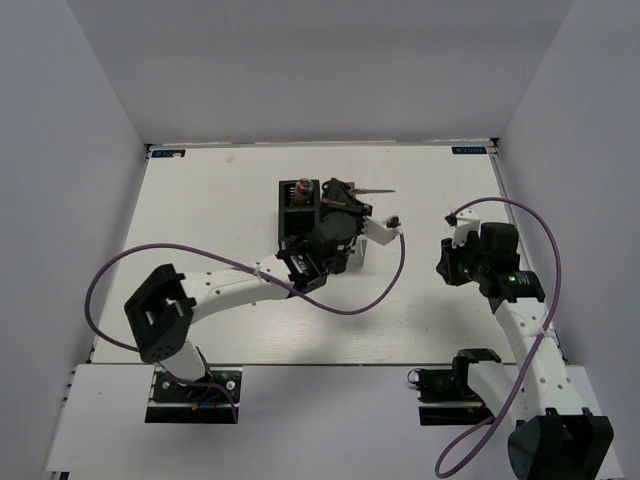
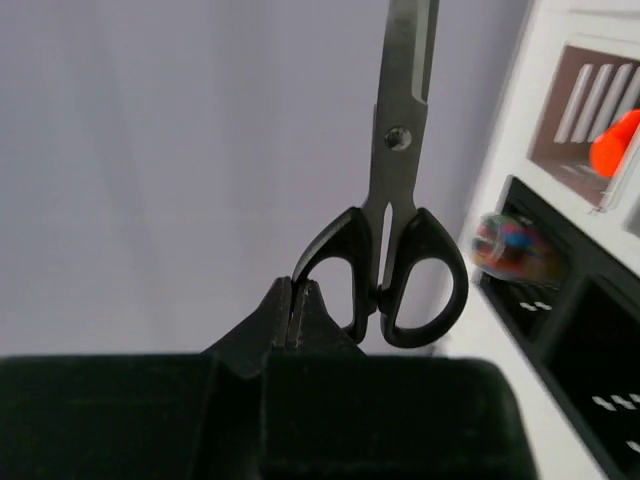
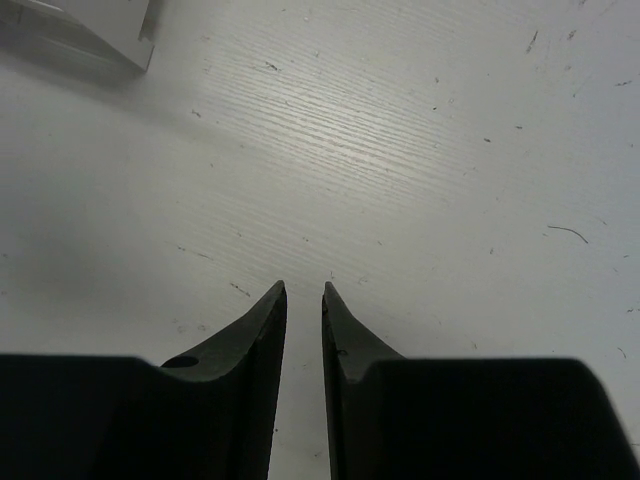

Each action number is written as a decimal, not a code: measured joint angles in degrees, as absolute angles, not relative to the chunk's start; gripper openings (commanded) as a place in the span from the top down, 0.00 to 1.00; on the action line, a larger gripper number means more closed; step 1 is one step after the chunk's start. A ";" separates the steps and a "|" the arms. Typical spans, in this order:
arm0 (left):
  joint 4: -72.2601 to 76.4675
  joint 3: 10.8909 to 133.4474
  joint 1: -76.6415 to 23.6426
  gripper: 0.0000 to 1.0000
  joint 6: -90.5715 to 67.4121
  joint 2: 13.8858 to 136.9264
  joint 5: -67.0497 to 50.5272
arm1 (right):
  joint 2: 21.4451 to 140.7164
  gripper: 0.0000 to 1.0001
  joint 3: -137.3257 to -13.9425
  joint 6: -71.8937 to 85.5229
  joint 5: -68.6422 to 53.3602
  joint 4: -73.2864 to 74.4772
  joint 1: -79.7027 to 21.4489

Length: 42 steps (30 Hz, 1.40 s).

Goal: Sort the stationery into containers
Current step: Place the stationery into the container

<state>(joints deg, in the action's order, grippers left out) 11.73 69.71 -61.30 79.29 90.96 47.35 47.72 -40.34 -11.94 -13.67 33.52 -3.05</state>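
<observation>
My left gripper (image 1: 338,212) is shut on one black handle loop of the steel scissors (image 1: 352,193) and holds them above the containers, blades pointing right. In the left wrist view the gripper (image 2: 297,285) pinches the left loop of the scissors (image 2: 398,150). The black organiser (image 1: 298,205) stands just left of the scissors; it also shows in the left wrist view (image 2: 560,300) with a blurred multicoloured item in it. The white-grey organiser (image 1: 380,232) is partly hidden under my left gripper; in the left wrist view (image 2: 545,60) an orange marker end (image 2: 615,140) sits in it. My right gripper (image 1: 450,262) (image 3: 304,290) is slightly open and empty over bare table.
White walls enclose the table on the left, back and right. A purple cable (image 1: 350,305) loops from the left arm over the table's middle. A white corner (image 3: 90,30) shows at the top left of the right wrist view.
</observation>
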 measured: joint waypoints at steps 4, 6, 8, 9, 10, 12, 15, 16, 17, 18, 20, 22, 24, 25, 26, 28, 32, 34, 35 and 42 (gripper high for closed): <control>32.12 61.67 -60.95 1.00 96.73 96.18 42.65 | 47.13 0.76 -40.32 -11.94 -13.67 33.47 -2.66; 37.82 58.37 -60.95 1.00 102.39 97.27 40.29 | 47.07 0.76 -40.27 -11.97 -13.69 33.45 -2.57; 42.22 56.07 -60.97 1.00 106.69 97.30 38.26 | 47.07 0.76 -40.16 -11.97 -13.76 33.45 -2.39; 44.27 55.59 -60.97 1.00 108.31 97.23 37.34 | 47.07 0.76 -40.01 -11.99 -13.91 33.41 -2.28; 45.74 55.40 -60.97 1.00 109.40 97.01 36.56 | 47.09 0.76 -39.81 -11.99 -13.96 33.36 -2.15; 48.45 54.98 -60.97 1.00 111.22 96.01 35.09 | 47.11 0.76 -39.46 -11.99 -14.15 33.43 -1.85; 50.89 54.78 -60.88 1.00 112.75 93.95 33.56 | 47.31 0.76 -39.44 -12.01 -14.39 33.36 -1.56; 51.40 54.78 -60.71 1.00 113.08 93.23 33.26 | 47.35 0.76 -39.44 -12.01 -14.52 33.36 -1.50; 51.77 54.78 -60.60 1.00 113.36 92.49 32.91 | 47.35 0.76 -39.44 -12.01 -14.63 33.36 -1.45; 51.92 54.74 -60.47 1.00 113.51 91.85 32.62 | 47.35 0.76 -39.44 -12.01 -14.79 33.36 -1.43; 51.90 54.63 -59.92 1.00 113.71 90.80 32.29 | 47.35 0.76 -39.44 -12.01 -15.16 33.36 -1.23; 51.37 54.63 -59.05 1.00 113.89 89.93 32.34 | 47.42 0.76 -39.44 -12.01 -15.33 33.36 -1.06; 48.95 55.27 -57.87 1.00 114.02 89.21 32.73 | 47.77 0.76 -39.44 -11.99 -15.62 33.39 -1.04; 46.98 55.88 -57.28 1.00 114.04 88.86 33.26 | 48.07 0.76 -39.44 -11.99 -15.77 33.41 -0.97; 44.53 56.47 -56.64 1.00 114.08 88.36 33.95 | 48.38 0.76 -39.44 -11.99 -15.88 33.41 -0.97; 39.40 57.21 -55.59 1.00 114.13 87.00 35.09 | 48.86 0.76 -39.44 -11.97 -16.14 33.47 -0.86; 30.04 57.04 -53.49 1.00 114.17 84.42 37.56 | 49.47 0.76 -39.44 -11.97 -16.53 33.50 -0.82; 27.33 56.29 -52.84 1.00 114.02 84.03 38.57 | 49.71 0.76 -39.44 -11.97 -16.67 33.50 -0.80; 24.99 56.71 -52.73 1.00 112.81 84.16 39.13 | 49.78 0.76 -39.44 -11.97 -16.75 33.54 -0.60; -12.93 90.32 -56.69 1.00 81.32 91.64 45.23 | 50.11 0.76 -39.44 -11.94 -16.88 33.56 1.08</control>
<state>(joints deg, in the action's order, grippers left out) -12.93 90.32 -56.69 81.32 91.64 45.23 50.11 -39.44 -11.94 -16.88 33.56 1.08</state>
